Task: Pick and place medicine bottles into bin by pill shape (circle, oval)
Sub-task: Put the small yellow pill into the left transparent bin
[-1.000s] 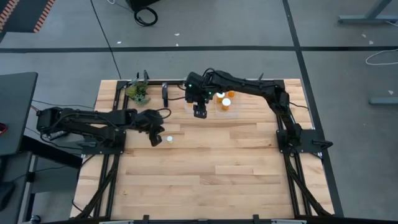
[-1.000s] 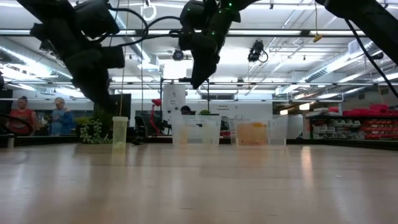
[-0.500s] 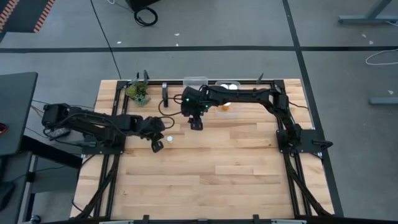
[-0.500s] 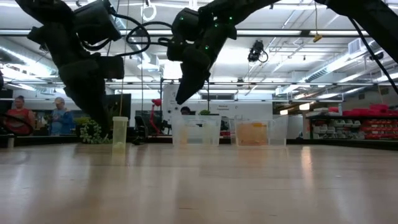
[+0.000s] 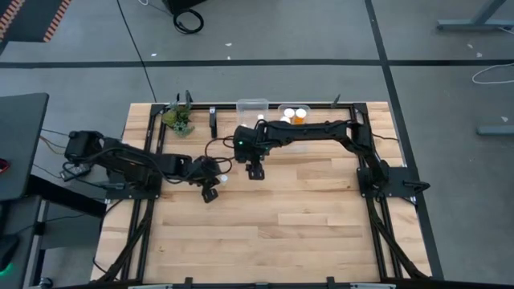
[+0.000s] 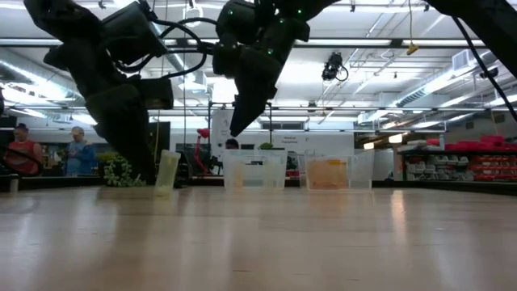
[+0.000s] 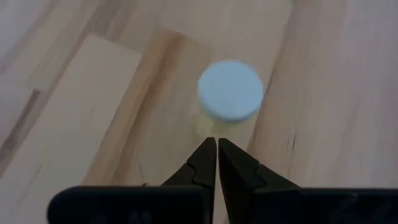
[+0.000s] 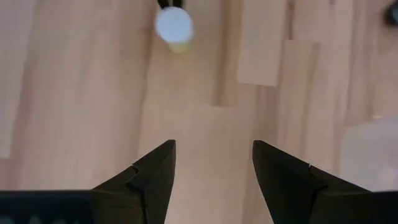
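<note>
White-capped bottle (image 5: 222,178) stands tilted on the wood table (image 5: 305,217), left of centre, just beside the left gripper (image 5: 210,191). In the left wrist view the bottle (image 7: 229,93) sits just past the fingertips, and the left jaws are pressed together, holding nothing. Right gripper (image 5: 255,170) hovers near, above the table, jaws spread wide and empty; its wrist view shows the bottle (image 8: 173,27) ahead, well off the gap's centre. Other bottles (image 5: 295,116) already sit in the right bin (image 5: 291,107) at the far edge; a clear bin (image 5: 252,105) is beside it.

Step in hand looks like picking this last loose bottle. To do it well: right gripper should centre the cap between its fingers, come down straight, and close on the body below the cap. Left gripper risks tipping it over, so it should back off first.
</note>
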You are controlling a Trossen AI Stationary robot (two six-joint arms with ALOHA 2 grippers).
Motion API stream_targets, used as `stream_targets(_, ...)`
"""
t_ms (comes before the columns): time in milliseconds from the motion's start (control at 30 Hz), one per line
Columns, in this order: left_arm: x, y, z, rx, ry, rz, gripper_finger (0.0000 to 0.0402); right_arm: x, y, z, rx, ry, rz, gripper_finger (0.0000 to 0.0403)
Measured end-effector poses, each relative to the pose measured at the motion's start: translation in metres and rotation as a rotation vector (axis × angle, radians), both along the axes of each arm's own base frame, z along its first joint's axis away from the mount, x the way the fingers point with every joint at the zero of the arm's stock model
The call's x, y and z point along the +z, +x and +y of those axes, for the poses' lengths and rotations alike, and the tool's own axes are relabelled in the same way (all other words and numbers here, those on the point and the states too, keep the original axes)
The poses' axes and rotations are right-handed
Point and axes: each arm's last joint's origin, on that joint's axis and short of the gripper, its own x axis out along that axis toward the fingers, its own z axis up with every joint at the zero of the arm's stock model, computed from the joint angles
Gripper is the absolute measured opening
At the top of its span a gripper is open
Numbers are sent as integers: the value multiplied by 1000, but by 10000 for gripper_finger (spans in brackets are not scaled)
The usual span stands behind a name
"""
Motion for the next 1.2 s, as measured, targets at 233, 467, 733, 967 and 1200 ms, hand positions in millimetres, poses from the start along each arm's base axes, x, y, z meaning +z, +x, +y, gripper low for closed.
stream_targets(233,-5,7,-1,-7,2,-18,26,-1,4,20,1,21,-17,220)
stream_targets(467,-9,11,-6,-42,13,-37,27,-24,1,28,-38,50,7,220)
stream_targets(733,-15,18,-8,-34,67,-59,15,-35,-4,29,-58,62,50,220)
stream_targets(967,-18,20,-7,-29,98,-66,13,-23,-7,29,-54,58,28,220)
stream_targets(1200,-19,21,-7,-33,102,-64,18,-41,-5,28,-37,47,-38,220)
